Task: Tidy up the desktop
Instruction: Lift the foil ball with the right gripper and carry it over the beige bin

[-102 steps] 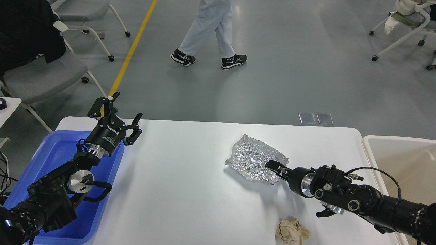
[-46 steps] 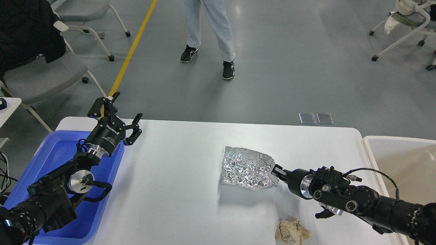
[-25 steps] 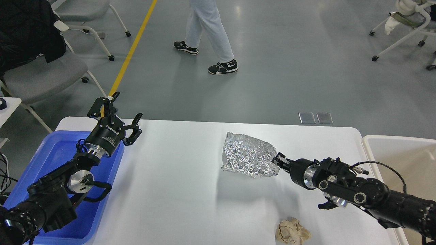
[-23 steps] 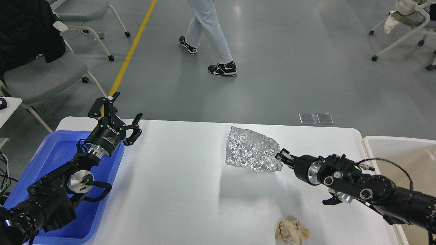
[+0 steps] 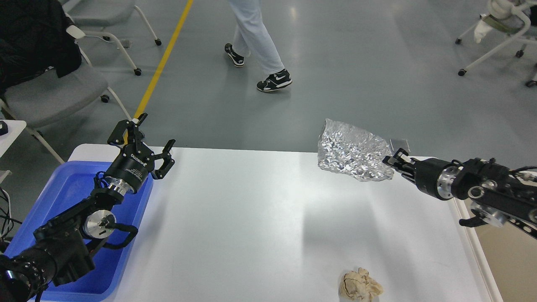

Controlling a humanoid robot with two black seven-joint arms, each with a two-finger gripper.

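Observation:
The white desktop (image 5: 235,226) fills the middle of the head view. My right gripper (image 5: 394,161) is shut on the right edge of a crumpled silver foil sheet (image 5: 350,151) and holds it in the air above the desktop's far right corner. A crumpled beige paper ball (image 5: 360,286) lies on the desktop near the front edge. My left gripper (image 5: 144,138) is open and empty, raised above the desktop's far left corner beside the blue tray (image 5: 67,197).
A beige-white bin (image 5: 509,268) stands off the desktop's right edge, partly behind my right arm. A person (image 5: 258,37) walks on the floor beyond the desktop. Chairs stand at the far left (image 5: 50,88) and far right (image 5: 499,37).
My right gripper has lifted the foil sheet off the desktop and carried it up and to the right, toward the bin. The left arm has not moved. The person has walked on.

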